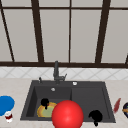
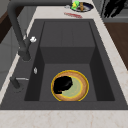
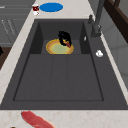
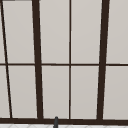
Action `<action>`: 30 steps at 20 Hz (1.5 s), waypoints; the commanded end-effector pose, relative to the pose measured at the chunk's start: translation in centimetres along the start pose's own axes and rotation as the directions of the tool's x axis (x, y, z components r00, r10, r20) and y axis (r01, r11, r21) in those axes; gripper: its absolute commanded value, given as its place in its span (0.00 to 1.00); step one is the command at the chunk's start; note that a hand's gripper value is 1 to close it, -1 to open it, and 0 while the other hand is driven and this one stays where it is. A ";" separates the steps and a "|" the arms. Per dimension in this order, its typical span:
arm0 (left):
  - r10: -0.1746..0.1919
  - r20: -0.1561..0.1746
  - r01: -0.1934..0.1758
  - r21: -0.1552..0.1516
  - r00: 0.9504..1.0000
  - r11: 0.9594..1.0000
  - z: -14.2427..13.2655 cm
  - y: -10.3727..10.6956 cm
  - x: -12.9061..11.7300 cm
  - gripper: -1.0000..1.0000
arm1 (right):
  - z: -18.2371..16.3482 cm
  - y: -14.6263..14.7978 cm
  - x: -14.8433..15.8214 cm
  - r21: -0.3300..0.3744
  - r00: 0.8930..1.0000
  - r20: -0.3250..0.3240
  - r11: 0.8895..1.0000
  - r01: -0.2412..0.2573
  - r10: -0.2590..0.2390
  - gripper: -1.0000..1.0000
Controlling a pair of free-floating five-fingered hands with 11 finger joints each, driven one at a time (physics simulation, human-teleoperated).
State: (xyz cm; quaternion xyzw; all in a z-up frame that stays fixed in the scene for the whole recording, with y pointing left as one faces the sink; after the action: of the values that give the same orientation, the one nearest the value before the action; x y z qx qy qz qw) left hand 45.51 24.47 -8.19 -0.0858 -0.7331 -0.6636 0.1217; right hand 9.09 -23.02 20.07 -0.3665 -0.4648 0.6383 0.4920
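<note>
A yellow-rimmed plate with a green middle [image 1: 42, 111] [image 2: 77, 87] [image 3: 56, 47] lies on the floor of the sink's left basin [image 1: 31, 105]. My left hand [image 1: 45, 102] [image 2: 62, 83] [image 3: 64, 37] hovers just over the plate's faucet side, fingers relaxed and pointing down at it. Whether it touches the plate is unclear. My right hand [image 1: 95, 116] [image 2: 113, 7] floats at the sink's front edge by the right basin, fingers loose, holding nothing. A big red ball [image 1: 67, 115] sits in the foreground at the sink's front edge.
A dark faucet [image 1: 56, 71] stands behind the sink. On the left counter are a blue plate [image 1: 5, 104] [image 3: 51, 7] and a small red-and-white cup [image 1: 8, 116] [image 3: 35, 8]. On the right counter lie a red elongated item [image 1: 116, 105] [image 3: 35, 120] and a filled bowl [image 1: 125, 109] [image 2: 81, 6].
</note>
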 end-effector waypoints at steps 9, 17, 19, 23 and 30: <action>-0.004 0.048 0.004 0.006 0.999 1.000 -0.8 3.6 0.0 1.00 | 0.0 0.0 0.0 0.000 1.000 0.000 1.000 0.000 0.000 0.50; -0.006 0.059 0.005 0.013 0.998 1.000 -1.3 9.9 0.8 1.00 | 0.0 0.0 0.0 0.000 1.000 0.000 1.000 0.000 0.000 0.50; -0.004 0.056 0.003 0.016 0.998 1.000 -1.4 11.5 1.2 1.00 | 0.0 0.0 0.0 0.000 1.000 0.000 1.000 0.000 0.000 0.50; 0.000 0.048 -0.001 0.021 0.999 1.000 -1.1 14.6 2.2 1.00 | 0.0 0.0 0.0 0.000 1.000 0.000 1.000 0.000 0.000 0.50; -0.010 0.016 0.010 0.017 1.000 1.000 0.9 19.6 6.1 1.00 | 0.0 0.0 0.0 0.000 1.000 0.000 1.000 0.000 0.000 0.50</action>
State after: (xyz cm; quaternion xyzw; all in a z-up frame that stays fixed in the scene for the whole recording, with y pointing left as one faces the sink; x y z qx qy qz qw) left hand 46.46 25.98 9.90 -0.0787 -0.7465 -0.6497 0.1202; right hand 9.09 -23.02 20.07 -0.3665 -0.4648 0.6383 0.4920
